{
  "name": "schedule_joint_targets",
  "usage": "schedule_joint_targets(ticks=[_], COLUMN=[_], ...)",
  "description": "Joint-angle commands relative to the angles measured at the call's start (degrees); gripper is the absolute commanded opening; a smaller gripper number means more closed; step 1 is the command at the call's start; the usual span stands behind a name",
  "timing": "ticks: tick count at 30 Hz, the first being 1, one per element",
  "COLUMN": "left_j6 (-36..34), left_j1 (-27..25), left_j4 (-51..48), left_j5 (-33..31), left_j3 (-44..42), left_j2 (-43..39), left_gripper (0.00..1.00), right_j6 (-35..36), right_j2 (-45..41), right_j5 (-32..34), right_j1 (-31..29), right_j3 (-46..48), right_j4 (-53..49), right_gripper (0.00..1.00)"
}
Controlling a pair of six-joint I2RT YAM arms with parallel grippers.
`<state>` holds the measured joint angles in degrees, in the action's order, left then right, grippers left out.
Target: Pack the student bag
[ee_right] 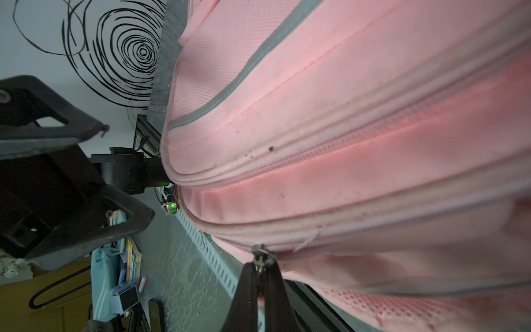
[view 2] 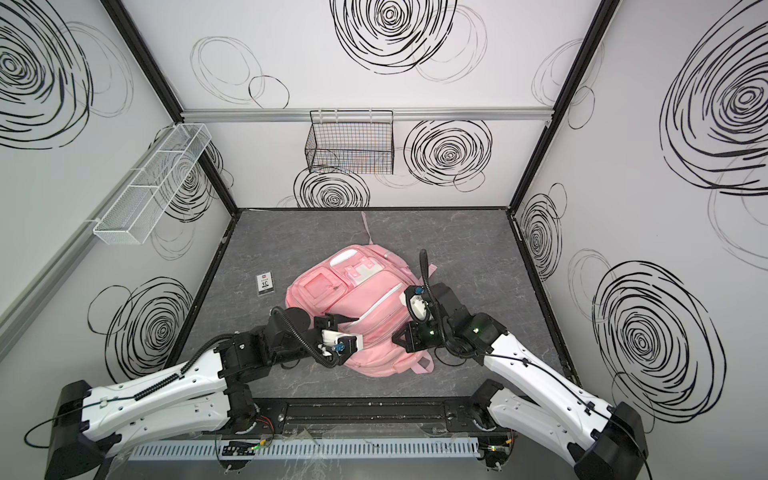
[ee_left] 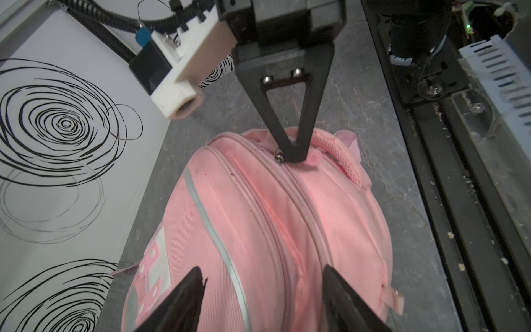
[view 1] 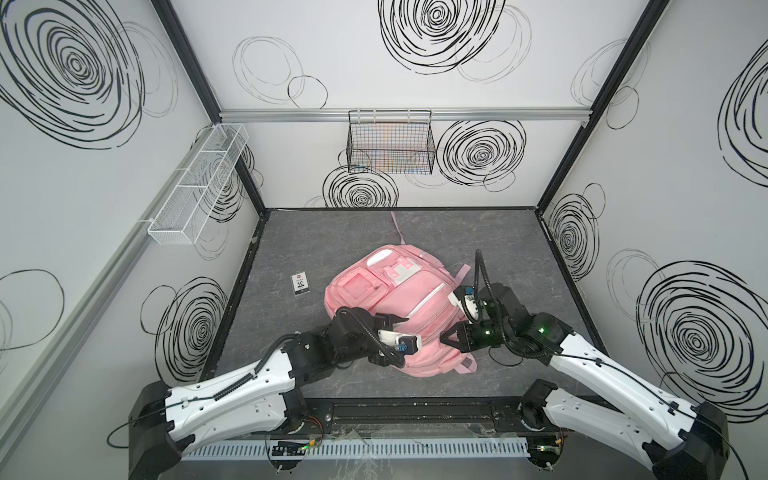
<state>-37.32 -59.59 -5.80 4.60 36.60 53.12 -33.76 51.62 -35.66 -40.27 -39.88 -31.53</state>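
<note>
Pinching the zipper pull (ee_left: 278, 157) at upper centre with the right gripper (ee_left: 296, 155), drag smoothly along the bag (ee_left: 258, 230) seam; brace with spread left gripper (ee_left: 263, 276) below.

free: far strip of table (view 1: 478, 232) | blocked: bag (view 1: 399, 307) centre, card (view 1: 300, 284) just left, left arm (view 1: 249, 374) and right arm (view 1: 602, 370) flank near side

Only thing I can read here is the small card (view 1: 300, 284) lying on the table (view 1: 478, 241). Big characters look like "1C", and the smaller print above is too tiny.
</note>
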Motion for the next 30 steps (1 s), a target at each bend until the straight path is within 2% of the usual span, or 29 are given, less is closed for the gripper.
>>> schedule_joint_targets(ticks=[1,5,15,18,22,30], left_j6=[2.77,3.57,6.89,7.56,7.29,5.89], left_j1=[-2.91,-6.18,-5.11,-4.58,-4.04,-4.00], left_j4=[3.57,3.53,3.21,3.94,2.72,-1.82], left_j5=[-1.93,-3.16,-6.86,-6.88,-6.83,-7.75], left_j3=[1.72,2.33,1.85,1.63,2.03,2.47], left_j2=[3.49,7.65,9.96,9.15,8.25,5.63], left_gripper=[0.63,0.56,0.32,0.21,0.00,0.00], right_j6=[-1.74,-3.11,-4.60,-4.49,-2.30,2.76], right_j2=[-2.10,-2.90,-4.07,-3.76,-3.11,0.36], right_j5=[-4.32,-6.51,-6.54,-6.44,-3.20,4.63], right_j1=[-0.51,-0.51,-0.68,-0.76,-0.69,-0.20], right_j3=[0.34,1.00,2.35,2.35,0.91,-2.53], right_j4=[5.99,8.56,10.13,10.04,6.48,-3.19], right_gripper=[0.00,0.00,0.00,0.00,0.00,0.00])
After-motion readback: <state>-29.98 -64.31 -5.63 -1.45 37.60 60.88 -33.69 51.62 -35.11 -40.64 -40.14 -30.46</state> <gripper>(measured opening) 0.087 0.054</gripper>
